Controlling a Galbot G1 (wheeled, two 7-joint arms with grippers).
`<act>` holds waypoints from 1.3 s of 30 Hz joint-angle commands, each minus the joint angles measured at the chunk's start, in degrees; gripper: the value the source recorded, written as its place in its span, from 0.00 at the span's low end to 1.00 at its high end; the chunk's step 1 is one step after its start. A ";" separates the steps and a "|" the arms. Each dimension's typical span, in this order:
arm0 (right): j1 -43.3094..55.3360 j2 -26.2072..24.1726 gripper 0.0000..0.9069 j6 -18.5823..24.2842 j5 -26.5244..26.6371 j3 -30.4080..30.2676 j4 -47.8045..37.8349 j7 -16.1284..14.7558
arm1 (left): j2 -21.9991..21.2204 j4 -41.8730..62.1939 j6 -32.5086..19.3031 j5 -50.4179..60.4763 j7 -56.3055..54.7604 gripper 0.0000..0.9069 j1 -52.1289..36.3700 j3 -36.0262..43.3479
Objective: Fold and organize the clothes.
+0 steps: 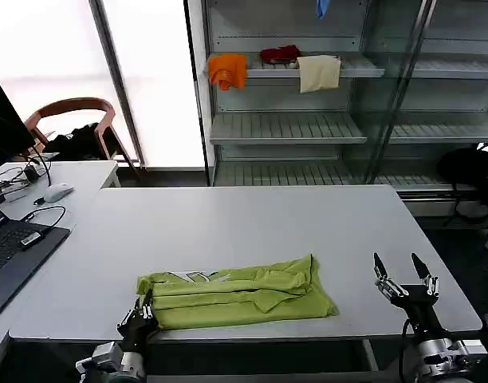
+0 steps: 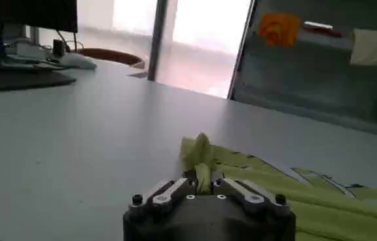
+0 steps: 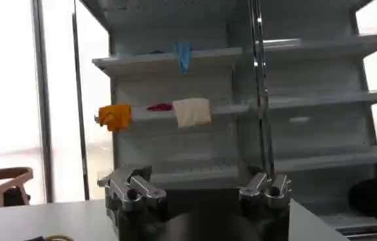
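Hiding its own fingertips, the left gripper point(image 1: 140, 313) is clamped on the crumpled T-shirt point(image 1: 244, 294) corner; the right gripper point(image 1: 405, 279) is spread, empty.

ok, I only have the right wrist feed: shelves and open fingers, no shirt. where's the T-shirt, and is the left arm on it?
Observer: The T-shirt lies on the white table near its front edge, roughly folded into a band. The right gripper is off its right end, open, not touching it.
Operator: and the left?
Observer: The left gripper is at the shirt's left end, shut on a pinch of fabric at that corner.
Operator: is that corner lifted?
Observer: In the left wrist view a small peak of fabric stands up just beyond the fingers; the rest lies low on the table.
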 commanded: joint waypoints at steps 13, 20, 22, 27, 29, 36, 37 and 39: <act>1.32 -1.91 1.00 -2.47 1.77 1.06 0.11 -0.16 | 7.29 -3.54 0.94 -6.19 -0.35 0.00 -1.75 -7.86; 1.88 -1.90 1.00 -2.78 1.67 0.68 0.04 -0.29 | 12.20 -3.04 2.67 -11.45 -0.34 0.00 -2.13 -15.46; 1.95 -1.92 1.00 -2.79 1.65 0.54 0.01 -0.32 | 14.36 -2.30 2.87 -12.51 -0.18 0.00 -1.97 -17.88; 2.53 -2.09 1.00 -2.72 1.73 0.27 -0.20 -0.34 | 19.64 -0.63 4.07 -15.85 1.25 0.00 -0.61 -27.05; 2.66 -2.09 1.00 -2.70 1.73 0.14 -0.32 -0.35 | 21.19 -0.12 4.57 -17.02 2.00 0.00 -0.42 -29.94; 3.69 -1.62 1.00 -2.76 1.37 -1.24 -0.74 -0.30 | 20.67 -7.85 6.67 -16.89 3.36 0.00 0.52 -28.86; 3.77 -1.57 1.00 -2.80 1.35 -1.27 -0.72 -0.29 | 19.89 -9.97 6.71 -16.00 3.49 0.00 0.61 -26.49; 3.92 -1.51 1.00 -3.00 1.20 -1.42 -0.60 -0.30 | 17.46 -13.40 7.14 -13.71 3.75 0.00 0.73 -21.28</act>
